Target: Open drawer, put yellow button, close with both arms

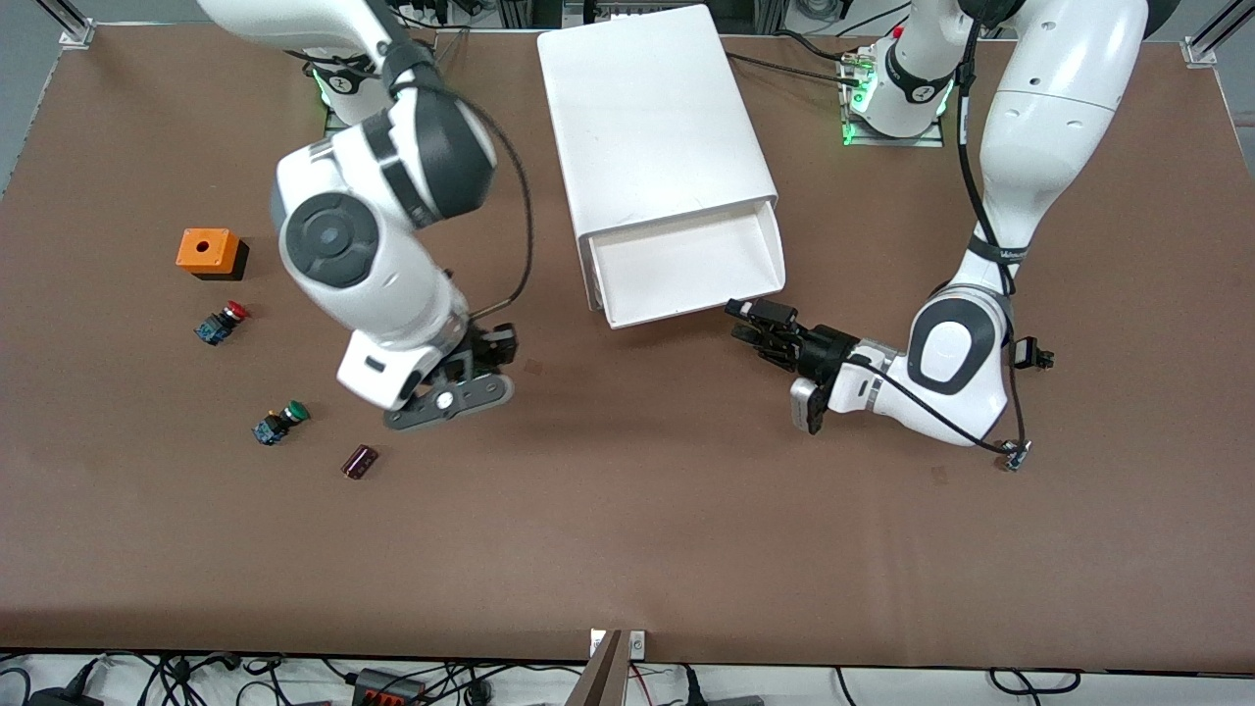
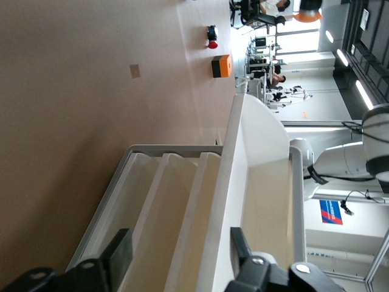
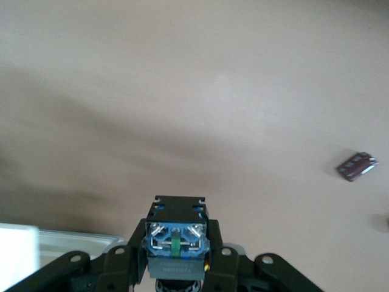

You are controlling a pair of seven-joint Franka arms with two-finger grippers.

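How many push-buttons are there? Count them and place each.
4. The red button lies just nearer the camera than the orange box; the green button nearer still, by the dark cylinder; a third button, cap hidden, is held by the right gripper; a fourth lies on the table at the right, by the left arm.

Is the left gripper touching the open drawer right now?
Apart. In the left wrist view the left gripper has its jaws spread on either side of the drawer front, with a clear gap showing at each jaw.
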